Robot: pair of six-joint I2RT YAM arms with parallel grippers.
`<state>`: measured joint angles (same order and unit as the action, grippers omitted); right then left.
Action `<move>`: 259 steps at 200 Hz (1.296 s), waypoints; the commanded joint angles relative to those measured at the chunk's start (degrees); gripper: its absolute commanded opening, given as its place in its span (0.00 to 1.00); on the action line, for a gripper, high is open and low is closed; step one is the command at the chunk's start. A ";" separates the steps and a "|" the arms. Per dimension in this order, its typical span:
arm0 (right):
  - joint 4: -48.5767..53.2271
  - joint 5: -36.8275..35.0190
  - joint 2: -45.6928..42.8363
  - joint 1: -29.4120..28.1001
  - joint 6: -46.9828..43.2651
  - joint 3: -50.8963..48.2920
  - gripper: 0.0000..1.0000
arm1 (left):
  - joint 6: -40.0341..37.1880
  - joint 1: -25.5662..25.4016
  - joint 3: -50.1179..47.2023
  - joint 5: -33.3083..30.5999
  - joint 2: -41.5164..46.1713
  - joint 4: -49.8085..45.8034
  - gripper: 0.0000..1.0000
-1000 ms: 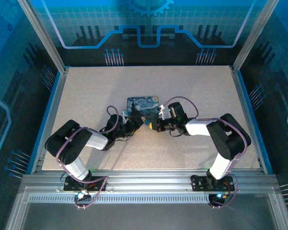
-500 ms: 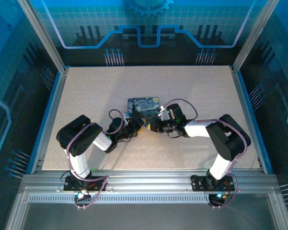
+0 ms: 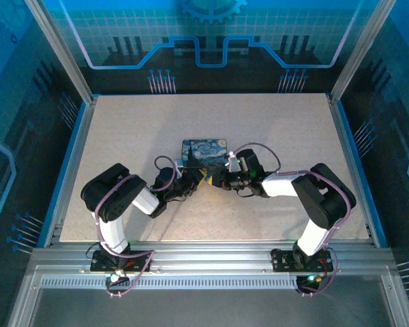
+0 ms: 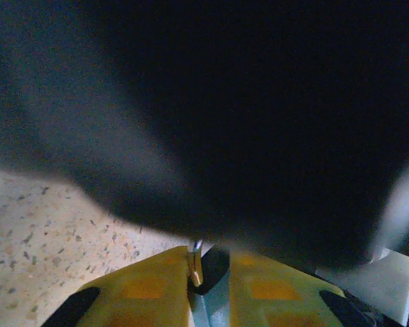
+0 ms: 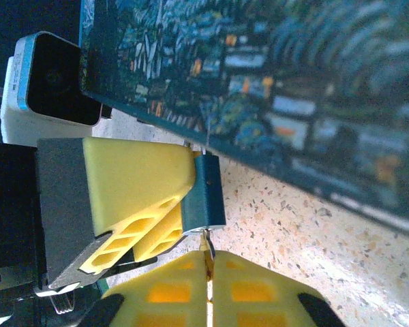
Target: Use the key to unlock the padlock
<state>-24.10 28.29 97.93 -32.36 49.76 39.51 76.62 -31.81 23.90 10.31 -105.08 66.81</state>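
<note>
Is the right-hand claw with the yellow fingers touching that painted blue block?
Apart. In the right wrist view, a strip of speckled table shows between the right gripper fingertips and the block's near edge.

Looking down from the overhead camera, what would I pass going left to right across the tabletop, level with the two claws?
table, at its blue left rim → left arm → left gripper → right gripper → right arm → the table's right rim.
</note>
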 commanded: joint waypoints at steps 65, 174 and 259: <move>15.77 -10.44 -15.47 0.03 -24.45 -1.43 0.43 | 3.09 -0.62 -0.97 -2.48 3.90 0.69 0.07; 19.34 -41.55 -31.60 -12.57 -69.71 -1.12 0.60 | 5.89 -0.61 2.39 -2.23 14.17 -15.87 0.00; 13.82 -44.99 -24.31 -18.94 -80.16 -2.18 0.62 | 6.93 -0.59 3.81 -1.43 16.17 -19.08 0.00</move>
<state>-7.49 -14.57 71.11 -50.30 -26.48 37.34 82.63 -32.12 26.00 8.78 -91.00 48.36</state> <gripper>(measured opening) 0.616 0.084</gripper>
